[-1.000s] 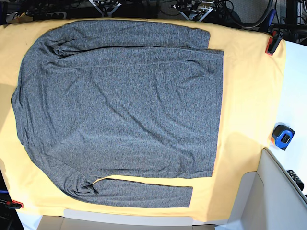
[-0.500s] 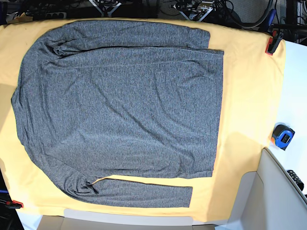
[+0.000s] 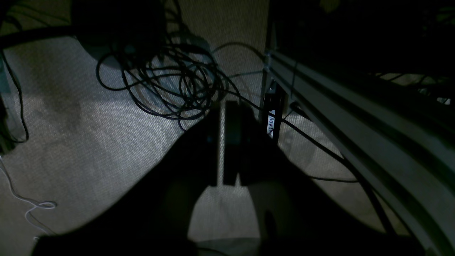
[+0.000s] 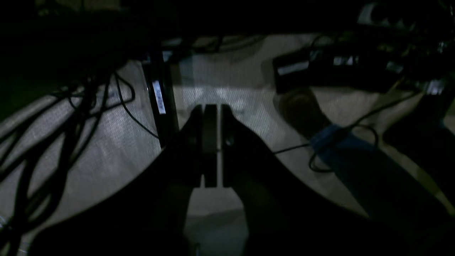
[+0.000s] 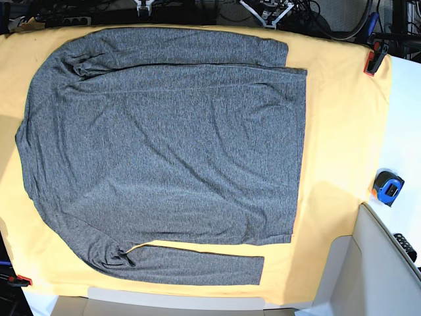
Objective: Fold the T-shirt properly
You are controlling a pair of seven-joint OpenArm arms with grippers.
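The T-shirt [image 5: 164, 145], dark heathered grey with long sleeves, lies spread flat on the yellow-orange cloth [image 5: 342, 131]. Its collar end is at the left and its hem at the right. One sleeve runs along the far edge and the other along the near edge. My left gripper [image 3: 227, 106] is shut and empty, hanging over grey carpet and a tangle of cables beside the table frame. My right gripper [image 4: 212, 108] is also shut and empty, over the carpet. Neither gripper touches the shirt. In the base view only small metal arm parts [image 5: 266, 10] show at the far edge.
A blue and black tape measure [image 5: 388, 186] sits on the white table at the right, with a dark remote [image 5: 406, 245] nearer. Red clamps [image 5: 373, 60] pin the cloth's corners. A metal rail [image 3: 355, 117] runs beside the left gripper. Black cables [image 3: 170, 78] lie on the floor.
The arm parts at the far edge of the base view have shifted slightly further out of frame. The shirt has not moved.
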